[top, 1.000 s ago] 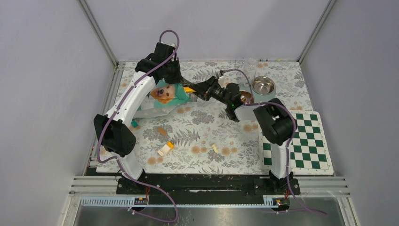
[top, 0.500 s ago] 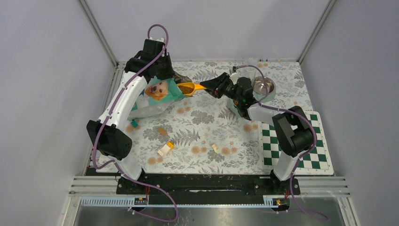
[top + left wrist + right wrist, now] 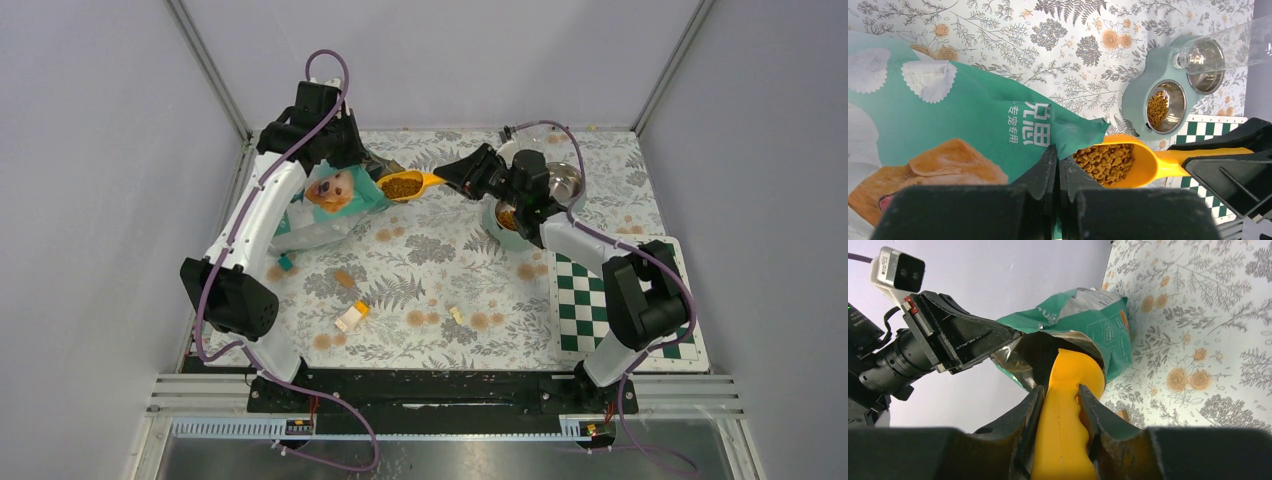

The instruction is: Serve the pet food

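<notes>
The pet food sits heaped in the yellow scoop right at the mouth of the teal bag. It's loose and light and would spill at any tilt, so I'd carry it level by the stiff handle, which the right gripper has clamped. The left gripper is pinched shut on the bag's lip, and open mat lies toward the feeder, whose rim and clear bottle want minding.

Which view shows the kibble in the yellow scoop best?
The left wrist view: the kibble fills the scoop and single pellets are visible. The top external view shows it only as a small brown patch. The right wrist view shows only the scoop's yellow back, no kibble.
</notes>
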Motion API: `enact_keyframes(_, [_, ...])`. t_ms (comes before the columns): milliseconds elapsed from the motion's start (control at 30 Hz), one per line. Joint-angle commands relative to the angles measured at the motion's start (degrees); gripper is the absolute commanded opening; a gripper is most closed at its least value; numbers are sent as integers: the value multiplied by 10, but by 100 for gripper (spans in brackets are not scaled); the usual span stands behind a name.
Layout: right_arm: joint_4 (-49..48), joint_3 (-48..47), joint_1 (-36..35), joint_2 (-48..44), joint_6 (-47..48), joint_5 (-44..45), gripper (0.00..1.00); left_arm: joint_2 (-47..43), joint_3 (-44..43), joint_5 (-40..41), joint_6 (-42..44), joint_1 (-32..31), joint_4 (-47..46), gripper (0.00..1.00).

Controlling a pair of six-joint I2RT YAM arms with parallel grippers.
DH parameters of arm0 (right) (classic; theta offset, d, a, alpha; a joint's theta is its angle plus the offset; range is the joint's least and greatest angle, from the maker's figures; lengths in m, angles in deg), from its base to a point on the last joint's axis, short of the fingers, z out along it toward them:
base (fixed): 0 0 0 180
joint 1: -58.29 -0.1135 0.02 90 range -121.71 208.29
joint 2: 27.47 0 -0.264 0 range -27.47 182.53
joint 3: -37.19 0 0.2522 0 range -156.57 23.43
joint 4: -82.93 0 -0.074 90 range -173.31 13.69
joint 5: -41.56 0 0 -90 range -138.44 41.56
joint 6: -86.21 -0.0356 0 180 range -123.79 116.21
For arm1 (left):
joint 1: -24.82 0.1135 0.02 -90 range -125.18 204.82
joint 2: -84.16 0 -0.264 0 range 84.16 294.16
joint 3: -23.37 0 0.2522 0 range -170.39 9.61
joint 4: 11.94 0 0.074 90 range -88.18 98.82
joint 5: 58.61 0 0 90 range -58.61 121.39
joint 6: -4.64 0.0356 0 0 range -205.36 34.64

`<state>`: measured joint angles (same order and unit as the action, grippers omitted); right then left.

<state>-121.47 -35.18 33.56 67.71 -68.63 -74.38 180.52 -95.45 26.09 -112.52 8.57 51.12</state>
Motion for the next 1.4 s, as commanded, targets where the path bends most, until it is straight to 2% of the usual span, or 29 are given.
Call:
enact_keyframes(0, [68, -67, -2, -29, 85, 6, 0, -46, -46, -48, -25, 3, -73, 0])
enact_keyframes(200, [158, -137, -25, -14, 154, 19, 0, -41, -66, -93, -48, 3, -74, 0])
enact_keyframes(467, [261, -223, -49, 9, 227, 78, 0, -51, -72, -98, -54, 15, -70, 0])
enact_keyframes(633, [272, -242, -51, 16, 221, 71, 0, -56, -72, -101, -54, 25, -70, 0])
enact_keyframes(800, [222, -222, -42, 19, 160, 35, 0, -60, -70, -100, -52, 32, -70, 0])
enact_keyframes(967, [203, -201, -33, 10, 146, 24, 0, -65, -64, -98, -50, 36, -71, 0])
enact_keyframes(1167, [51, -149, -6, 22, 10, -32, 0, -68, -59, -100, -53, 38, -75, 0])
enact_keyframes(1233, [-17, -129, 4, 28, -58, -41, 0, -68, -61, -98, -54, 38, -74, 0])
enact_keyframes(1367, [-106, -95, 18, 34, -137, -45, 0, -73, -65, -94, -59, 42, -75, 0])
